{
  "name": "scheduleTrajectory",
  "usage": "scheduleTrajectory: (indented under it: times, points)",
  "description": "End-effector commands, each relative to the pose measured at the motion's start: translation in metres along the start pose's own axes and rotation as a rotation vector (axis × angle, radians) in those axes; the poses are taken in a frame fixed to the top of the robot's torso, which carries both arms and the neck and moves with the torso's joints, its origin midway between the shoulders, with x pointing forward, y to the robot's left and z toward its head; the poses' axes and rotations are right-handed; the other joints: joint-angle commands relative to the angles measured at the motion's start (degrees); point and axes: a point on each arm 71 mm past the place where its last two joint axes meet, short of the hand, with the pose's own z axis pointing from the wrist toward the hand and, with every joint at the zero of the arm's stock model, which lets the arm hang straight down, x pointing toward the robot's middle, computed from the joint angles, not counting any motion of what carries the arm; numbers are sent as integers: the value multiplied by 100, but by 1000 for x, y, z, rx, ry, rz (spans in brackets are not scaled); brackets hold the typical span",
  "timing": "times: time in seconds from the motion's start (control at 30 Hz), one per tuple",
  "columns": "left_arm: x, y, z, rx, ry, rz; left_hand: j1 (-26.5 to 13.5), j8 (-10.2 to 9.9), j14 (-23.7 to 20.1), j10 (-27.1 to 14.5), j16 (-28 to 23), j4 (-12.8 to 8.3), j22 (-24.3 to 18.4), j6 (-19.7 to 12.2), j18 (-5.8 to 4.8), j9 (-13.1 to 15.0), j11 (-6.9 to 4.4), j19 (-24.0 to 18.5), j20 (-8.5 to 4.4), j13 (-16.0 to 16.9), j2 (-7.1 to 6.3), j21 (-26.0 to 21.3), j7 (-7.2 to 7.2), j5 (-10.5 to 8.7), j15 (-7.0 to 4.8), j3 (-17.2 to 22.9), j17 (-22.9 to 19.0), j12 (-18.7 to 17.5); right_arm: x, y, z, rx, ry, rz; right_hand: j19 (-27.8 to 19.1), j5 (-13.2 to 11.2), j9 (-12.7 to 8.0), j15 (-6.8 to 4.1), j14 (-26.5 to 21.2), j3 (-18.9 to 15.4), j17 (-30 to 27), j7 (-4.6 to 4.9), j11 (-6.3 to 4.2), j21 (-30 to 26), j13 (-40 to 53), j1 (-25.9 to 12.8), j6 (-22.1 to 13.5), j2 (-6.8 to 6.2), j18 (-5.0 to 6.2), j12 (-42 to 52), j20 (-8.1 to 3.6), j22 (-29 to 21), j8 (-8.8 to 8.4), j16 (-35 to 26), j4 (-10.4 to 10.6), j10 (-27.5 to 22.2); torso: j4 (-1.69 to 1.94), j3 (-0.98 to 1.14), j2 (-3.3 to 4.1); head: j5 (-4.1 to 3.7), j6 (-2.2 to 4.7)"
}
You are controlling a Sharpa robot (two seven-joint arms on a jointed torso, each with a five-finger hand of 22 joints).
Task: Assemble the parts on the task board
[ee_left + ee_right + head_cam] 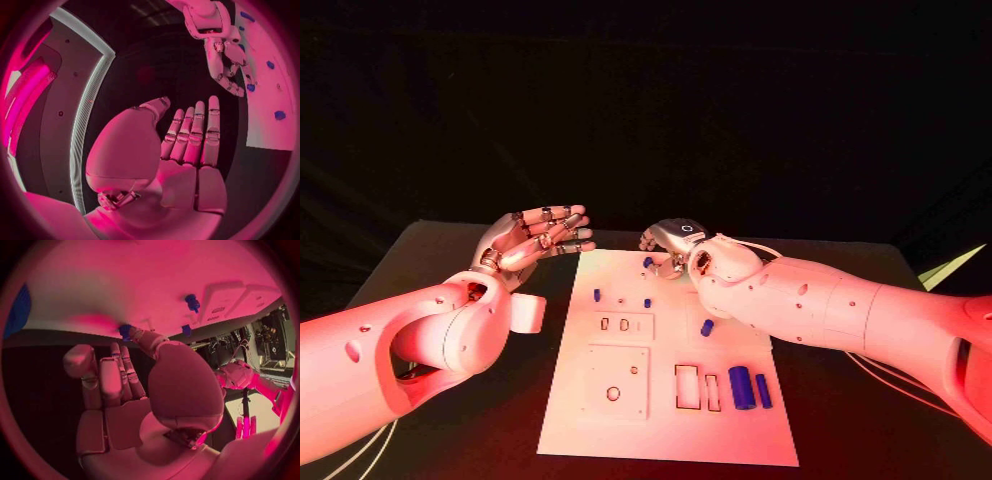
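The white task board [668,420] lies in the middle of the black table. My right hand [681,244] hovers over its far edge, and its thumb tip is at a small blue part [125,331] standing there [648,262]. My left hand [540,238] is raised off the board's far left corner, its fingers [195,131] straight and holding nothing. Small blue parts [597,295] [646,302] stand further in. A loose one [707,327] lies mid-board. Two long blue cylinders [741,387] [763,390] lie at the near right.
Dark-edged slots [687,387] sit beside the cylinders, and a square plate with a hole [615,385] is at the board's near left. Bare black table [870,420] flanks the board on both sides. A pale strip [950,267] lies at the far right edge.
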Motion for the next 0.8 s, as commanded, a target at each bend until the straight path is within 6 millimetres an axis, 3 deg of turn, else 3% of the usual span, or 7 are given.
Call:
scheduleTrajectory:
  times: [0.03, 0.27, 0.37, 0.5, 0.63, 0.7, 0.8]
  points:
    - [0, -2, 0, 5, 0, 2, -37, 76, 1, 88, 77, -72, 99, 31, 148, 69, -44, 163, -11, 75, -81, 88, 162, 99, -5, 129, 86, -29, -1, -1, -2, -6, -4, 5, -59, 137, -77, 13, -8, -621, -90, -25, 26, -188, -48, 279, -61, 68, 103, 123, 11, -74, -190, -54, 135, -257, -3, 4, 2, -1, 10]
    - [-6, -3, -1, 4, -11, 8, -40, 74, -7, 85, 72, -85, 105, 31, 143, 67, -44, 154, -15, 75, -82, 102, 160, 97, -5, 134, 110, -29, -9, -11, -22, -8, -23, 28, -11, 140, -105, -10, 1, -862, -162, -55, 0, -278, -36, 484, -5, 130, 109, 252, -6, -131, -223, -71, 293, -212, -43, 21, 10, 12, 46]
    - [-9, -3, -2, 4, -18, 12, -40, 74, -7, 85, 72, -85, 105, 31, 143, 67, -44, 154, -15, 75, -82, 102, 160, 97, -5, 134, 110, -29, -20, -22, -36, 8, -52, 67, 179, 129, -123, -81, 127, -736, 42, 52, -91, -66, 0, 507, 136, 134, 59, 483, -71, 111, -211, 72, 369, 146, -93, 42, 8, 22, 73]
    - [-11, -4, -3, 4, -24, 15, -42, 75, -8, 86, 71, -86, 106, 32, 143, 67, -44, 153, -15, 75, -82, 104, 159, 96, -5, 135, 113, -28, -37, -40, -52, 67, -81, 163, 282, 125, -181, -141, 217, -464, 166, 81, -156, 8, -13, 392, 91, 44, 34, 591, -147, 215, -300, 153, 459, 526, -171, 62, 3, 55, 101]
    - [-13, -4, -3, 4, -26, 16, -42, 75, -8, 86, 71, -86, 106, 32, 143, 67, -44, 153, -15, 75, -82, 104, 159, 96, -5, 135, 113, -28, -50, -67, -68, 156, -78, 245, 449, 102, -167, -172, 324, -301, 554, 136, -203, 262, 130, 226, 231, -145, -28, 877, -165, 509, -257, 382, 560, 1306, -216, 76, -19, 35, 109]
    - [-13, -4, -3, 3, -26, 16, -43, 76, -9, 88, 71, -87, 107, 34, 142, 67, -44, 152, -15, 76, -82, 105, 156, 96, -5, 135, 116, -27, -54, -81, -76, 195, -62, 266, 548, 87, -168, -235, 376, -407, 796, 94, -282, 454, 333, 213, 170, -243, -68, 1168, -205, 719, -271, 521, 555, 1728, -230, 81, -25, 21, 115]
    - [-14, -4, -4, 3, -28, 17, -43, 76, -10, 89, 70, -88, 107, 35, 142, 67, -45, 151, -15, 76, -82, 106, 154, 96, -4, 136, 118, -26, -55, -95, -83, 234, -34, 281, 615, 116, -70, -301, 378, -1025, 891, 51, -364, 579, 1102, 275, -14, -230, -105, 1960, -264, 881, -129, 595, 661, 1642, -245, 98, -22, 15, 116]
